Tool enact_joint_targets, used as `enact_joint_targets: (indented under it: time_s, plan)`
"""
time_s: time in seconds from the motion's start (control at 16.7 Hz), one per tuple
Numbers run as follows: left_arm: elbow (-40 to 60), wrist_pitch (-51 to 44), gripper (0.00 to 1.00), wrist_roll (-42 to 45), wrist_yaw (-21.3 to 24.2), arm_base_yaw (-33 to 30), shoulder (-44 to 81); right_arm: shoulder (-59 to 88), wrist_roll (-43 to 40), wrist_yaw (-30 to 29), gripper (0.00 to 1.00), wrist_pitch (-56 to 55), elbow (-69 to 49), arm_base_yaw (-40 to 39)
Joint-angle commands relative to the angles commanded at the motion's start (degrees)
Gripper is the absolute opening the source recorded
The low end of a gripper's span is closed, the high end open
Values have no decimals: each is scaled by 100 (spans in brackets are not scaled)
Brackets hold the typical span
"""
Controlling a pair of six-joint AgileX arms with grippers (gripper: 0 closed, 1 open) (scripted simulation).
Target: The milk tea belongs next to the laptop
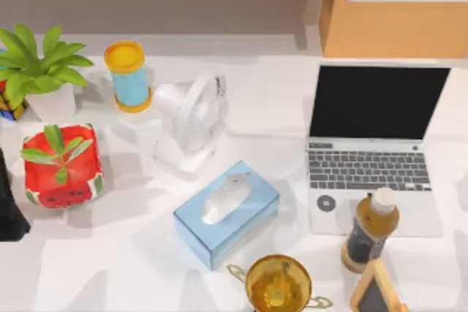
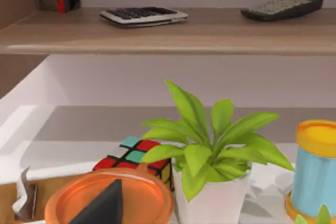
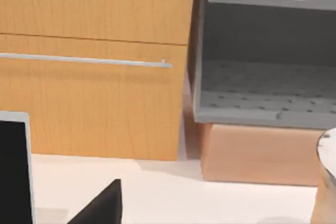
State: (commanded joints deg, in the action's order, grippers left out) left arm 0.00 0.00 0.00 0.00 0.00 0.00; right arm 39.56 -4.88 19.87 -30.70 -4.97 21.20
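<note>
Milk tea (image 1: 371,230): stood upright at the front edge of the laptop (image 1: 369,147), overlapping its near right palm-rest area in the top view; whether it touched the laptop could not be told. Listing left to right across the white tabletop (image 1: 131,253):
- dark arm part at the far left edge, pincer state: cannot tell
- colour cube (image 2: 135,156) and green plant in white pot (image 1: 42,71), far left rear
- red watermelon-pattern planter (image 1: 62,166) with a sprout, just in front of the plant
- blue canister with yellow lid (image 1: 129,75), rear
- white desk fan (image 1: 191,118), centre-left
- light-blue tissue box (image 1: 227,213), centre, a tissue sticking up
- golden two-handled trophy cup (image 1: 278,283), front edge
- laptop, open, black screen, round dark sticker beside the trackpad
- small wood-framed chalkboard (image 1: 376,290), just beside the bottle, front right

Right pincer state: cannot tell. Wooden cabinet (image 3: 94,61) stood behind the tabletop at right
</note>
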Motion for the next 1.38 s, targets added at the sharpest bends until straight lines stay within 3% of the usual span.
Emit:
enact_joint_targets:
  time_s: [0.36, 0.66, 1.14, 1.38]
  plan:
    - [0, 0, 100, 0, 0, 0, 0, 3480, -355, 1445, 100, -2256, -362, 1541]
    - [0, 0, 100, 0, 0, 0, 0, 5103, -544, 2212, 100, -3451, -554, 2360]
    - [0, 0, 100, 0, 0, 0, 0, 5359, -567, 2321, 100, -3644, -581, 2467]
    - [0, 0, 100, 0, 0, 0, 0, 5935, -428, 1918, 100, -3852, -1064, 2071]
